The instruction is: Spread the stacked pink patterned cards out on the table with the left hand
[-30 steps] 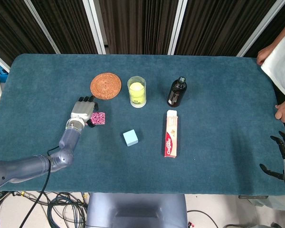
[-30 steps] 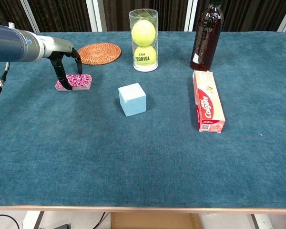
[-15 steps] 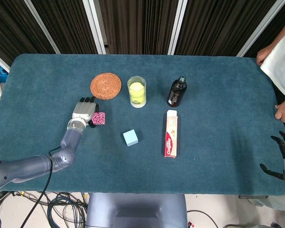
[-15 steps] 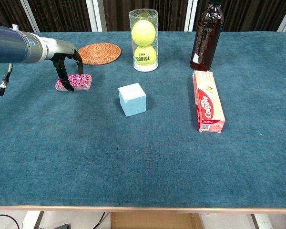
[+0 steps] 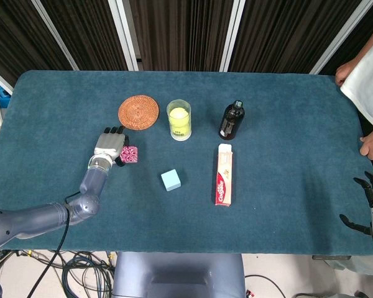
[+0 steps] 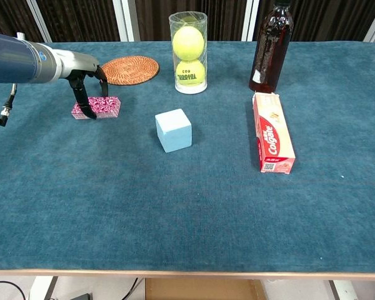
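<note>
Chest view: woven coaster (image 6: 130, 69) sits just behind pink cards (image 6: 98, 107).

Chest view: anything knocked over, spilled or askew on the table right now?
Nothing stands out. The card stack sits squared under the left hand, and the tube and bottle stand upright.

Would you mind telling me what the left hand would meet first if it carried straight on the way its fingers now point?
The left hand points down at the pink card stack; its fingers seemingly already touch it.
</note>
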